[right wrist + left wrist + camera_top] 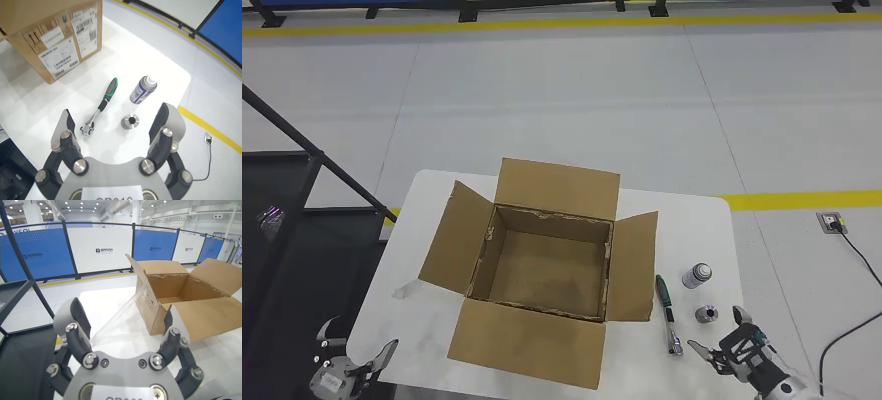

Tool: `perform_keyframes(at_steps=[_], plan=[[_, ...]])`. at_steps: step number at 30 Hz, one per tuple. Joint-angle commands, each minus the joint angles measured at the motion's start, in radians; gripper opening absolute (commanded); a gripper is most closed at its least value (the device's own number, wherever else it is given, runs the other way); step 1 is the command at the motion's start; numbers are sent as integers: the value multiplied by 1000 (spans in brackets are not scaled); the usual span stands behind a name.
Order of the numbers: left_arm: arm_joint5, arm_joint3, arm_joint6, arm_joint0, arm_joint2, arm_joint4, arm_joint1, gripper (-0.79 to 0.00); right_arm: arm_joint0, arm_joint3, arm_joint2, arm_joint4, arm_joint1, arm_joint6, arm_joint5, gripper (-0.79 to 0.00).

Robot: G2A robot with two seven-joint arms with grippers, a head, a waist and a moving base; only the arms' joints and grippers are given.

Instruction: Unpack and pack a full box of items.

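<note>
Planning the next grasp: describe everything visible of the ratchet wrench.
The ratchet wrench lies flat on the white table, between the cardboard box and the spray can, touching neither. Green-and-black grip, black collar, shiny metal shank and round ratchet head. The head points toward the open right hand, clear of it.

Light is bright and even, coming from rows of round ceiling lamps (pixel 81 203) seen in the left wrist view. The white table (pixel 682 215) reflects it strongly, w/ pale glare near the box (pixel 56 37). Shadows are soft and short, e.g. a faint one beside the spray can (pixel 142 91); the box interior is darker. Both wrist views bend straight lines at the edges, e.g. the fence (pixel 102 253) and the yellow floor line (pixel 208 127).
</note>
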Motion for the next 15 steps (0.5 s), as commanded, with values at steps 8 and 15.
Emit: perform_keyframes(at_steps=[8, 15], plan=[[-10, -13, -20, 9, -14, -44, -1, 0, 221, 246, -56, 113, 4, 150, -103, 0], [-10, -13, -20, 9, -14, -44, -1, 0, 290, 310, -72, 167, 7, 242, -129, -142]])
